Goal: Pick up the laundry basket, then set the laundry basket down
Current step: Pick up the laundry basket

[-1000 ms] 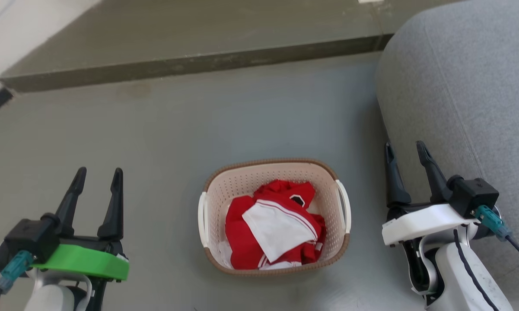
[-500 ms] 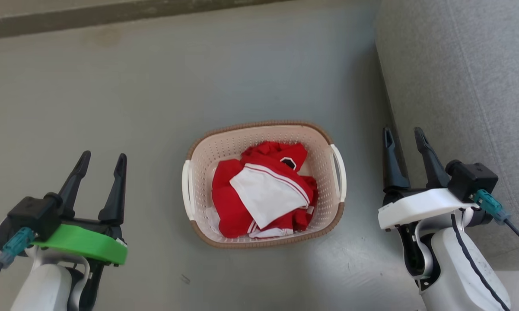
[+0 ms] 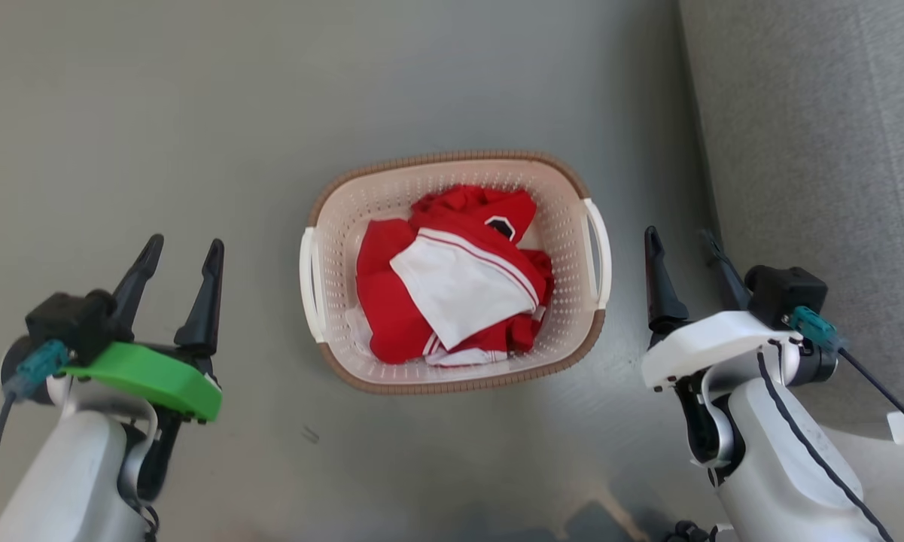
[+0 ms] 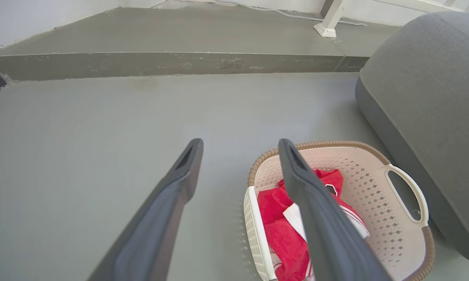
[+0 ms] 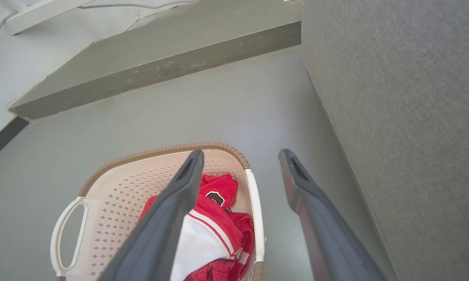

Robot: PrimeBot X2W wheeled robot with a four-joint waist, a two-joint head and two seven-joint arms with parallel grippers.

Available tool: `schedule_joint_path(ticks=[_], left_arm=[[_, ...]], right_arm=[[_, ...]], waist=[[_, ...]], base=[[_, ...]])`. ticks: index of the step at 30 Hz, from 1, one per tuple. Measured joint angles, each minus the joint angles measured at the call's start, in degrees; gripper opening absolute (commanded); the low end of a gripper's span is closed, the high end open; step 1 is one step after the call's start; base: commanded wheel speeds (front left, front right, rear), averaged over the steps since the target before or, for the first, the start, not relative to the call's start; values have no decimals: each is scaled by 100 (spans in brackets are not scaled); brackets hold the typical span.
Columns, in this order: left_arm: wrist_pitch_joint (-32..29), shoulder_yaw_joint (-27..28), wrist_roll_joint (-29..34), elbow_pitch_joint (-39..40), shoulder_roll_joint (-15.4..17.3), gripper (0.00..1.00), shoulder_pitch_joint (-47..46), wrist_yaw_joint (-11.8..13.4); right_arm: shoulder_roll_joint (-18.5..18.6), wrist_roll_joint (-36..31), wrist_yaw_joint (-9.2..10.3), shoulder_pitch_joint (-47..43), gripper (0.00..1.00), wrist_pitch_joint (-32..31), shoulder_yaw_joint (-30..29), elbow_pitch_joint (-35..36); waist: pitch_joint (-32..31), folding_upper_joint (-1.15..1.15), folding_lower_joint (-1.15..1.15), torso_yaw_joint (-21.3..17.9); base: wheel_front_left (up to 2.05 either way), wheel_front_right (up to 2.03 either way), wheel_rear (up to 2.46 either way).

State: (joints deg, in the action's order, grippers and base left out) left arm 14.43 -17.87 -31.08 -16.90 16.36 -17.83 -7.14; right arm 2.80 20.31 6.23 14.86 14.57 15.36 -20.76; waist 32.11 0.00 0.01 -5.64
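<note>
Two grippers, mine: left gripper and right gripper, jaws of both spread wide, holding nothing. One laundry basket, on the floor between them, touching neither, red-and-white clothes inside. Step in hand: the approach; nothing lifted yet. Next, I judge: each gripper moves inward to its nearer grip, left handle, right handle.

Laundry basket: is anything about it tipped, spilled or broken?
Nothing stands out. The laundry basket sits level on the floor, the red and white clothing crumpled inside with nothing over the rim, and both handles look whole.
</note>
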Motion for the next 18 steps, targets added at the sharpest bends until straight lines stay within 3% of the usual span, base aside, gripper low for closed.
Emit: schedule_joint_path(ticks=[18], left_arm=[[-89,-1053,-649,-872,170,100,-1105,0]], right_arm=[[14,335,41,1201,100,1,486,-1256]], waist=[[958,0,0,16]], base=[[0,0,0]])
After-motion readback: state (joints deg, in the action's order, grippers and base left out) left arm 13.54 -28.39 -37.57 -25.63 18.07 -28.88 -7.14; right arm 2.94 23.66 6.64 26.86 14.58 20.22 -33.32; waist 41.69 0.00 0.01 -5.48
